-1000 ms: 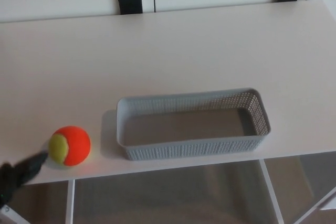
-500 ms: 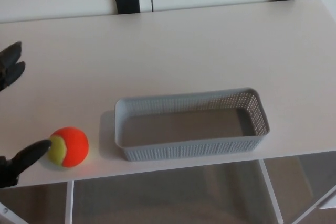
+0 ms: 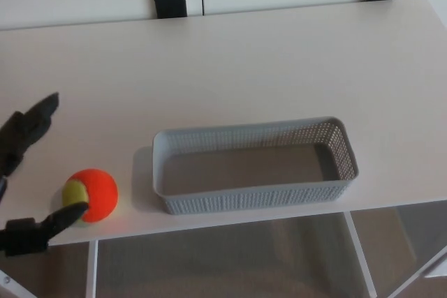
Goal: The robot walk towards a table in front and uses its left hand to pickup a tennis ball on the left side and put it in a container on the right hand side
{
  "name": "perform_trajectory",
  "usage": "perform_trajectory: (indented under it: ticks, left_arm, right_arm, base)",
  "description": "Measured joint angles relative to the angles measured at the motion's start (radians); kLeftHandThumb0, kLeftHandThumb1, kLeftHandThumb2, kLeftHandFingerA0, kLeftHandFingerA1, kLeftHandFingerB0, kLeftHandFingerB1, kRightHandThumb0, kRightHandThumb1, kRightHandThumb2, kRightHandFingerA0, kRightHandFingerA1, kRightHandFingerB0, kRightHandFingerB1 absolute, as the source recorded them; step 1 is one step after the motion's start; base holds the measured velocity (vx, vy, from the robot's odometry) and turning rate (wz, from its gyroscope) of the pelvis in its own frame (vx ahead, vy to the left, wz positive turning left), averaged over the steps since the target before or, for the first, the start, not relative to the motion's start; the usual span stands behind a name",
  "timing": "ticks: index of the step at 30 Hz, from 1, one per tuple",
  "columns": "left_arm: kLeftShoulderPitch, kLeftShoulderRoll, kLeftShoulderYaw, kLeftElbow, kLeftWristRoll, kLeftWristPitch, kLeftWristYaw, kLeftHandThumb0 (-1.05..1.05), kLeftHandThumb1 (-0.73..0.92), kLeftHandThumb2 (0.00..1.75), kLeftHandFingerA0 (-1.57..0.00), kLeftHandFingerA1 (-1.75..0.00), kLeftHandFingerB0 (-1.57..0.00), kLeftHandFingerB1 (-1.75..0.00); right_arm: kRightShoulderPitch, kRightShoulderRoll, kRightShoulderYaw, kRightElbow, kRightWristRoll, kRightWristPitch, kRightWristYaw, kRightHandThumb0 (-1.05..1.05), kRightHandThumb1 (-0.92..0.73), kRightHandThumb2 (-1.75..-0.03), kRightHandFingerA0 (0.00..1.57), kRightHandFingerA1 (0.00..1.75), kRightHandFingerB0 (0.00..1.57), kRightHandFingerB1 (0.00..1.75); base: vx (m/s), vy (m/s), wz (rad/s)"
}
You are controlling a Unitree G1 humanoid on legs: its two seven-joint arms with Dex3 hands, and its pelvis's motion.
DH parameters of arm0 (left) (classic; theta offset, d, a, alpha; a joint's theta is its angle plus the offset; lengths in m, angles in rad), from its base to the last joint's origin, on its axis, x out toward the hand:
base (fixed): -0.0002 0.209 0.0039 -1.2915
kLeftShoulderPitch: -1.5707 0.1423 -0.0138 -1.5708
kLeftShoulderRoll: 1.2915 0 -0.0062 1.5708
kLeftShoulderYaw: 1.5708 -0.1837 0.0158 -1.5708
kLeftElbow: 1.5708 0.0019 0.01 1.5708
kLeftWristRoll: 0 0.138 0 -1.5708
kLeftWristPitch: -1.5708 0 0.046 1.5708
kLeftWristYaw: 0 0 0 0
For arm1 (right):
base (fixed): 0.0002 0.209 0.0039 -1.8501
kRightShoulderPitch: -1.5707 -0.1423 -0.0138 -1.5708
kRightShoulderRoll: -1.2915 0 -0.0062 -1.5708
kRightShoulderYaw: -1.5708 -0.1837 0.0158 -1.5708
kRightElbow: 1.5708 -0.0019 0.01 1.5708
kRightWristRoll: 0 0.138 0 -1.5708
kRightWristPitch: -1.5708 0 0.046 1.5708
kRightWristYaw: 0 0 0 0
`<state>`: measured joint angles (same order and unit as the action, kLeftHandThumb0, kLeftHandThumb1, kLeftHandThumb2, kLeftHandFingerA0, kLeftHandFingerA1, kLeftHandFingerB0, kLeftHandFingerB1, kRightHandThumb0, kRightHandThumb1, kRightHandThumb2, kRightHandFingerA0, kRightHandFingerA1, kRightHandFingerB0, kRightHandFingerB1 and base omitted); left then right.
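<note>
1. One tennis ball (image 3: 91, 195), orange with a yellow-green patch, sat on the table (image 3: 279, 68) near its front left edge.
2. One grey perforated container (image 3: 255, 165), with nothing inside, stood to the ball's right, near it but apart.
3. One robot hand showed, the left hand (image 3: 19, 144), at the picture's left edge. It was spread wide and held nothing.
4. Its upper fingers (image 3: 35, 120) hung over the table behind and left of the ball, apart from it.
5. Its thumb (image 3: 52, 222) lay low at the table's front edge, with the tip at the ball's lower left side.
6. Two black brackets (image 3: 170, 3) stood behind the table's far edge.
</note>
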<state>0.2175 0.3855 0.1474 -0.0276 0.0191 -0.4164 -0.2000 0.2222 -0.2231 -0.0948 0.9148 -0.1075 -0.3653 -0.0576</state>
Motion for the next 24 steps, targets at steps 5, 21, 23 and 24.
perform_trajectory:
  ticks: [5, 21, 23, 24]
  left_arm:
    - [0.0, -0.004, -0.027, 0.021, 0.037, 0.0, 0.003, -0.51, 0.49, 0.57, -0.08, -0.3, -0.05, -0.22]
    - [-0.008, -0.051, -0.059, 0.044, 0.096, 0.036, 0.032, -0.52, 0.35, 0.74, -0.05, -0.47, -0.02, -0.26]
    - [-0.012, -0.055, -0.058, 0.046, 0.096, 0.045, 0.033, -0.53, 0.35, 0.74, -0.06, -0.47, 0.0, -0.27]
    - [-0.014, -0.056, -0.058, 0.046, 0.096, 0.049, 0.033, -0.54, 0.36, 0.75, -0.07, -0.48, 0.0, -0.27]
  right_arm:
    - [-0.004, 0.0, -0.003, 0.002, 0.0, 0.0, 0.0, 0.01, -0.37, -0.84, 0.57, 0.69, 0.28, 0.55]
    - [-0.005, 0.004, -0.005, -0.01, 0.002, 0.004, 0.0, -0.01, -0.55, -0.55, 0.64, 0.56, 0.38, 0.43]
    - [-0.007, 0.004, -0.006, -0.005, 0.002, 0.004, 0.0, -0.02, -0.55, -0.56, 0.63, 0.56, 0.37, 0.42]
    - [-0.006, 0.004, -0.005, -0.005, 0.002, 0.004, 0.0, 0.0, -0.55, -0.56, 0.63, 0.57, 0.37, 0.43]
  base:
    - [0.0, 0.0, 0.0]
    - [0.0, 0.0, 0.0]
    - [0.0, 0.0, 0.0]
    - [0.0, 0.0, 0.0]
